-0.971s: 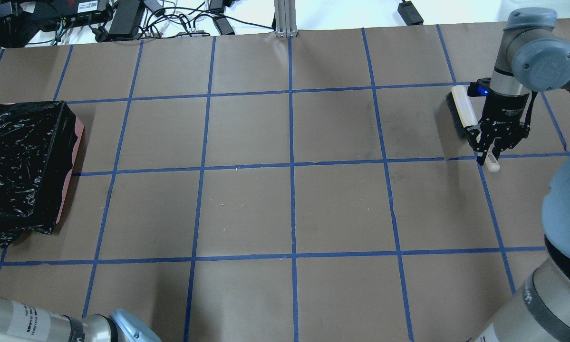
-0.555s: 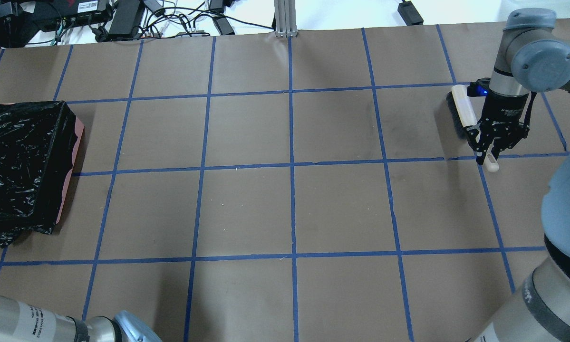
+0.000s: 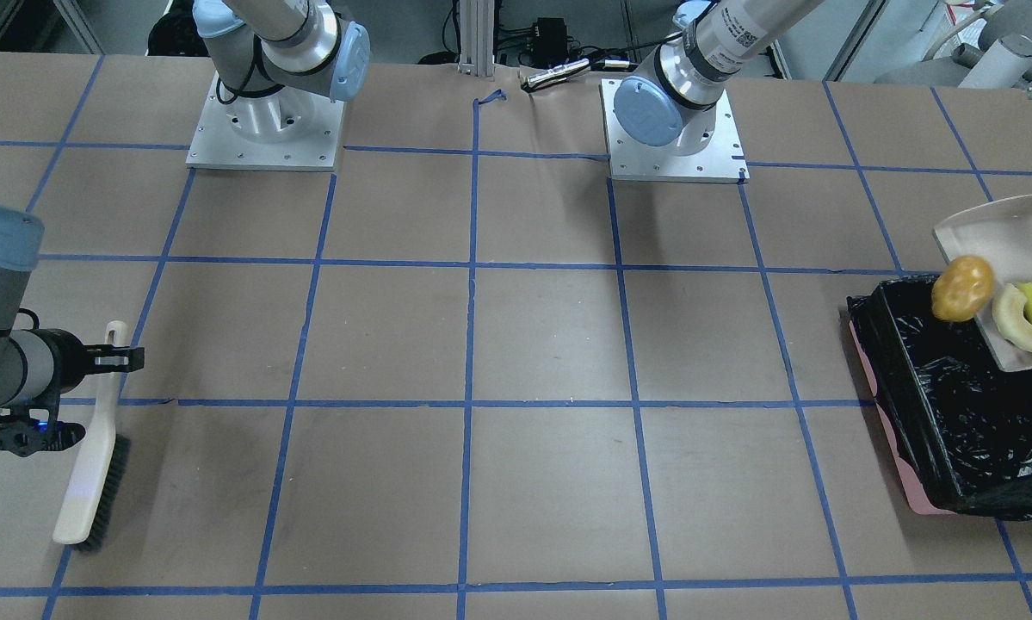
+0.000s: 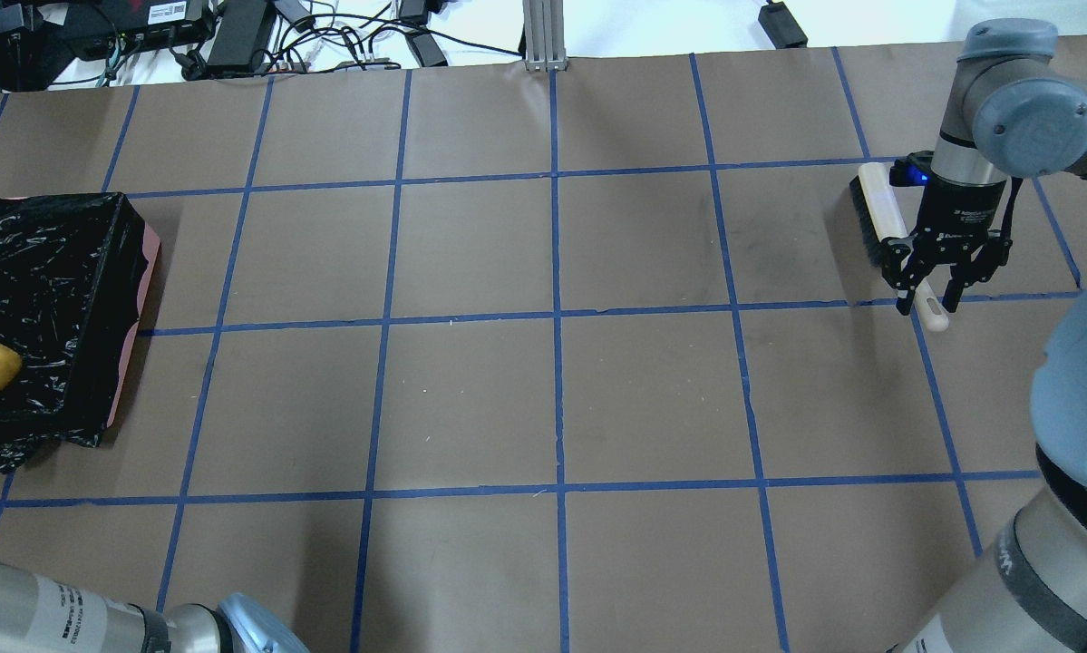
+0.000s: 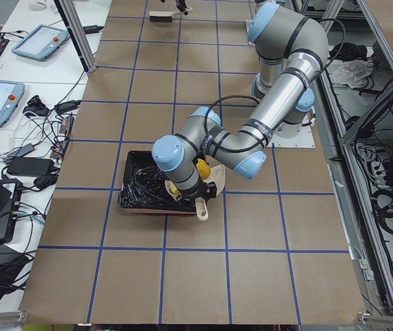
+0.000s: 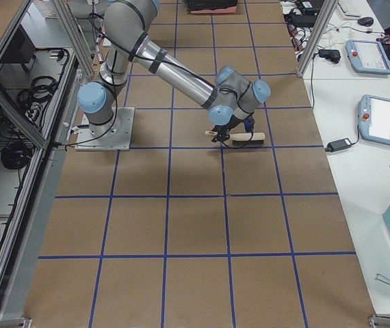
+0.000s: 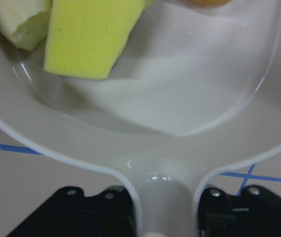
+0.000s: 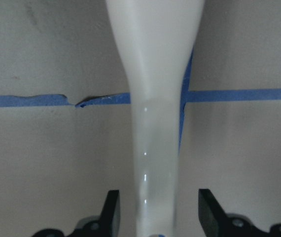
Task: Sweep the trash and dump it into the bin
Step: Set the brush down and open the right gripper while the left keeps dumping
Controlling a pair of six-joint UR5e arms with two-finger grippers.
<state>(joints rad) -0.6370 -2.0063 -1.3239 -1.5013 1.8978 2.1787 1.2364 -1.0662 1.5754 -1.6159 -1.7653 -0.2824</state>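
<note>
Three pieces of trash are in the middle of the dump step. The left gripper [image 7: 165, 219] is clamped on the handle of the beige dustpan [image 7: 180, 94] and holds the pan tilted over the bin [image 3: 903, 387].

- **Potato-like lump** [image 3: 963, 288]: it is the piece farthest ahead of this gripper, at the pan's lip and above the black liner. It looks to be on its way off the pan, though I cannot tell if it is touching the pan.
- **Yellow sponge wedge** [image 7: 88, 37] and **cream crescent slice** [image 7: 19, 22]: these lie closer to the gripper, touching each other in the bowl of the pan.

The right gripper [image 4: 931, 295] is well apart from all this, at the other end of the counter [image 3: 550, 344]. Its jaws stand apart on either side of the brush [image 3: 94, 469] handle, with a gap showing on each side. The brush appears to rest on the counter, its bristle head reaching out past the gripper.

Sweeping looks done, and only emptying the pan remains. The next move likely calls for a steeper roll of the left wrist so the wedge and slice slide forward off the lip. The lip should stay inside the bin's rim so nothing drops onto the counter beside the pink edge.
</note>
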